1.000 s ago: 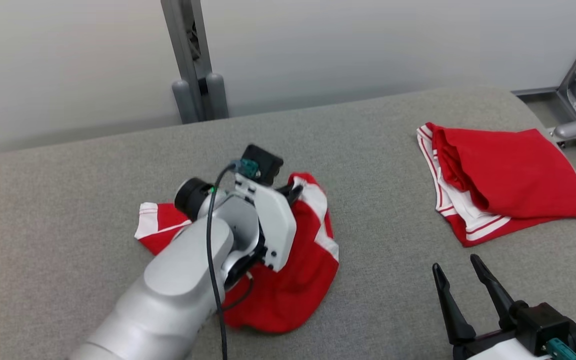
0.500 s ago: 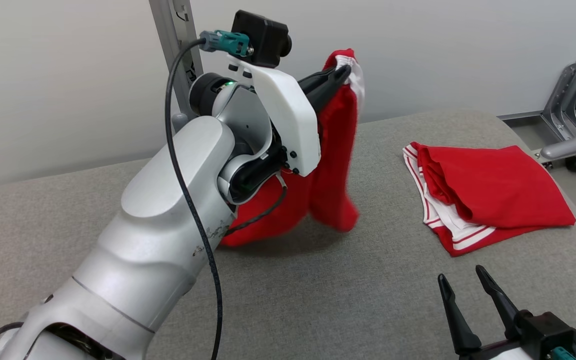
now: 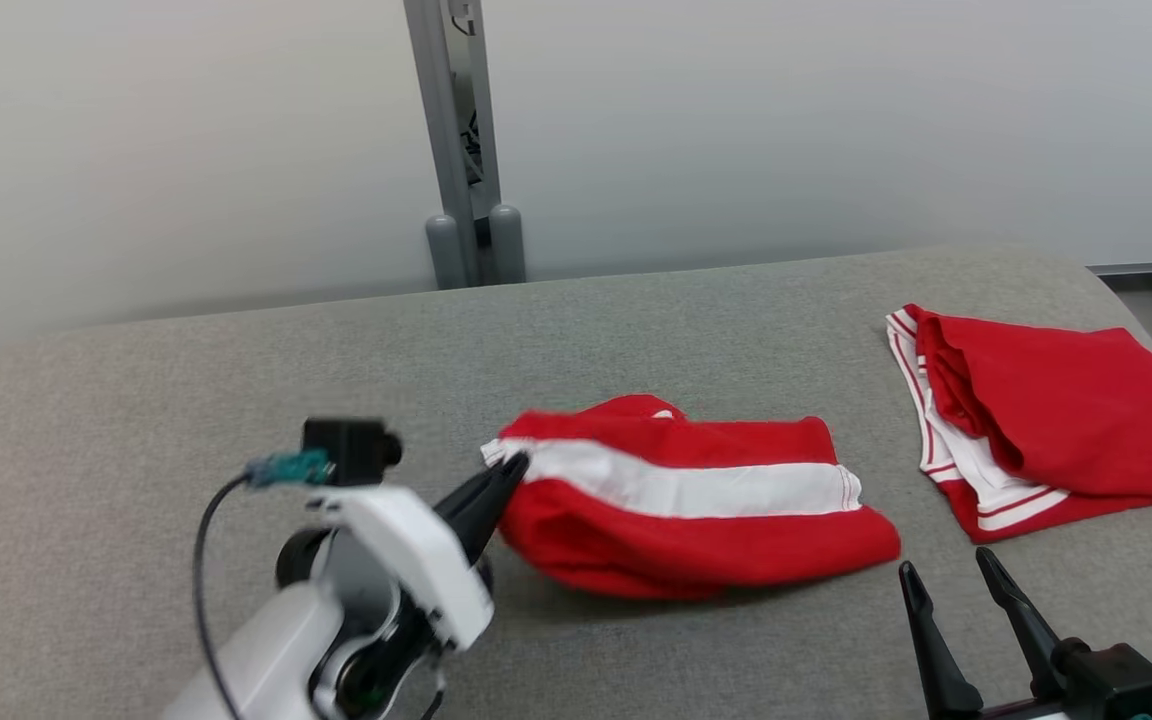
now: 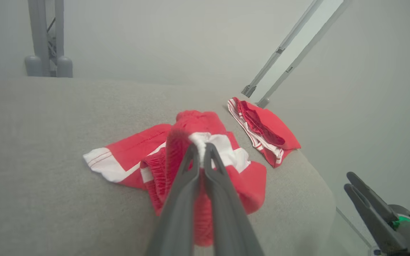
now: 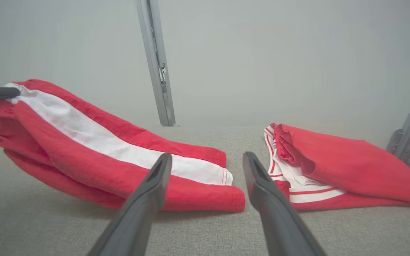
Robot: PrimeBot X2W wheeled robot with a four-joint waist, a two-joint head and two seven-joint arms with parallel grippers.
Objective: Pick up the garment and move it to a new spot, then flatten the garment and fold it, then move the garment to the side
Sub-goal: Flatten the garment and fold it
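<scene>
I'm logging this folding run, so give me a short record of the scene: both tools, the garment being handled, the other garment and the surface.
left tool: shut on the white-striped edge of the red shorts, at their left end
right tool: open, holding nothing, at the table's near right side
red shorts: stretched sideways mid-table, gripped end raised, other end resting on the table
second garment: red with white stripes, loosely folded, at the right side, apart from the shorts
table: grey fabric-covered
task stage: shorts not yet flattened or folded
</scene>
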